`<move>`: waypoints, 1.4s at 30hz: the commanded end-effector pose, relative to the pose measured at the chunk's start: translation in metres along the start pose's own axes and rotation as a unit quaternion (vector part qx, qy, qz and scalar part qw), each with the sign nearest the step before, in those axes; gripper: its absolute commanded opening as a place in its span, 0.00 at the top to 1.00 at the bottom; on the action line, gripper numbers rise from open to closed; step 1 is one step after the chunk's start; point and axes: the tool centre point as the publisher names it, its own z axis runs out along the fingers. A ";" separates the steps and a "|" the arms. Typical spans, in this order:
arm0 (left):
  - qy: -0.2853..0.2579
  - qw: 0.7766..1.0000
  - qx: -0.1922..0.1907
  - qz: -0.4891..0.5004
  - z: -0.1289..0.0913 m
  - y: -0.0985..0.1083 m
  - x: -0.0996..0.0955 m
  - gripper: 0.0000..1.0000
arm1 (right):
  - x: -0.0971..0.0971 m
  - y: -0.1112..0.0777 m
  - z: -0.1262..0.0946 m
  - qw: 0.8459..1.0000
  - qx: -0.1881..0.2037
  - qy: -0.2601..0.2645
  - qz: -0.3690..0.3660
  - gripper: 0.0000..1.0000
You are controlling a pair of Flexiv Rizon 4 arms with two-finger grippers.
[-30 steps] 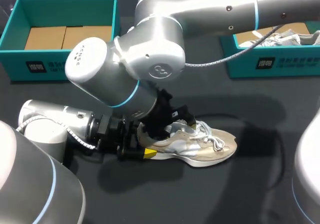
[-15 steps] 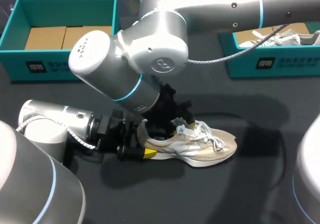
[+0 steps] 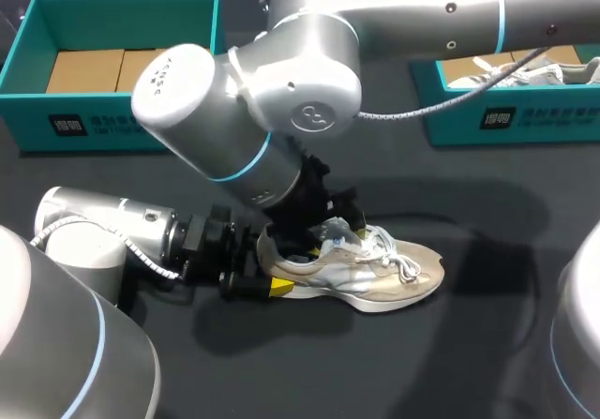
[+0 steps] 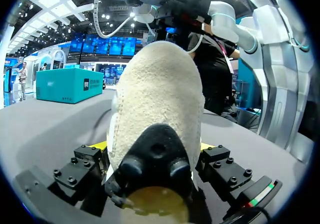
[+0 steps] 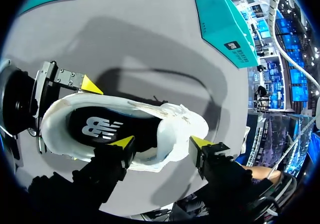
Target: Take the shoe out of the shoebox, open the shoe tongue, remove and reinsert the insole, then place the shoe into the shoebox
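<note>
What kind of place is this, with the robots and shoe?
Probably a robot work table for shoe packing: the left arm and right arm handle a shoe on a dark table, with teal shoeboxes behind.

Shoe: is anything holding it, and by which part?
The left gripper holds the shoe by its heel, clamped from both sides. The right gripper straddles the upper near the tongue; whether it grips cannot be told.
</note>
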 end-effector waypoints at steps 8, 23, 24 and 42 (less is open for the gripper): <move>-0.002 1.000 0.000 0.000 -0.001 0.003 0.001 1.00 | 0.001 -0.011 -0.003 0.921 -0.020 0.010 0.389 0.31; -0.002 1.000 0.000 0.000 -0.001 0.003 0.001 1.00 | -0.015 -0.011 -0.005 0.917 0.002 0.023 0.399 0.90; -0.002 1.000 0.000 0.000 -0.001 0.003 0.001 1.00 | -0.016 -0.012 -0.005 0.918 0.005 0.024 0.396 0.95; -0.002 1.000 0.000 0.000 -0.001 0.003 0.001 1.00 | -0.011 -0.012 -0.007 0.937 0.038 0.041 0.346 0.61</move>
